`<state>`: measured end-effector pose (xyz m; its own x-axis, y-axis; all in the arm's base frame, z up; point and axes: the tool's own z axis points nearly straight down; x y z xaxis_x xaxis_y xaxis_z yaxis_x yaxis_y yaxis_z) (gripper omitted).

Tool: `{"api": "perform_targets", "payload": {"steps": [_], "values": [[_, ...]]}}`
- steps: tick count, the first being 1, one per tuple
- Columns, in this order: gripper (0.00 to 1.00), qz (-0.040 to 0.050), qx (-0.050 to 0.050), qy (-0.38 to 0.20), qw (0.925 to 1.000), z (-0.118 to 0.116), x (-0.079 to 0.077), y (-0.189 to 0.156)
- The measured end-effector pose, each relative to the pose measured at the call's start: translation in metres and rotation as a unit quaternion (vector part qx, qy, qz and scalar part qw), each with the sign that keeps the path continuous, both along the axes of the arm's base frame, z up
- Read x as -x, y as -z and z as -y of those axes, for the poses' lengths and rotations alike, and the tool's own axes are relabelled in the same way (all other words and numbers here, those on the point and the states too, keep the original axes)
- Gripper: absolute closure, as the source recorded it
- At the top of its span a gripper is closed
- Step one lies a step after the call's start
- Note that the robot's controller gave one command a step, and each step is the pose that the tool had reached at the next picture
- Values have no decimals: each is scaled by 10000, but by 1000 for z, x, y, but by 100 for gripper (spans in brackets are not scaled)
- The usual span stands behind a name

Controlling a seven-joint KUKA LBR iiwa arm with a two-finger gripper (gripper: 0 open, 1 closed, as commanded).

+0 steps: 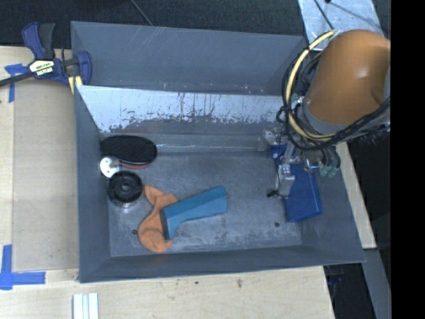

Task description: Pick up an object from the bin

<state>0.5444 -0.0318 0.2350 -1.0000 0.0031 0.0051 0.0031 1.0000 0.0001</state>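
Your gripper (285, 178) sits at the dark blue block's (304, 201) upper left edge; whether it is spread or closed, you can't make out. Well left of that block lies a light blue wedge (194, 209).

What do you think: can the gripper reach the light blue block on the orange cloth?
Probably yes: the light blue block lies uncovered atop the orange cloth, with only bare bin floor between it and the gripper.
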Motion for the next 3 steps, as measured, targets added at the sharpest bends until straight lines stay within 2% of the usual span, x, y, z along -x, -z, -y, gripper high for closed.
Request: {"api": "perform_targets", "payload": {"steps": [1, 2, 3], "values": [[0, 45, 2, -4, 10000, 0, -1, -5], [0, 70, 5, -53, 10000, -35, 15, 48], [0, 12, -8, -31, 10000, -54, 18, 89]]}}
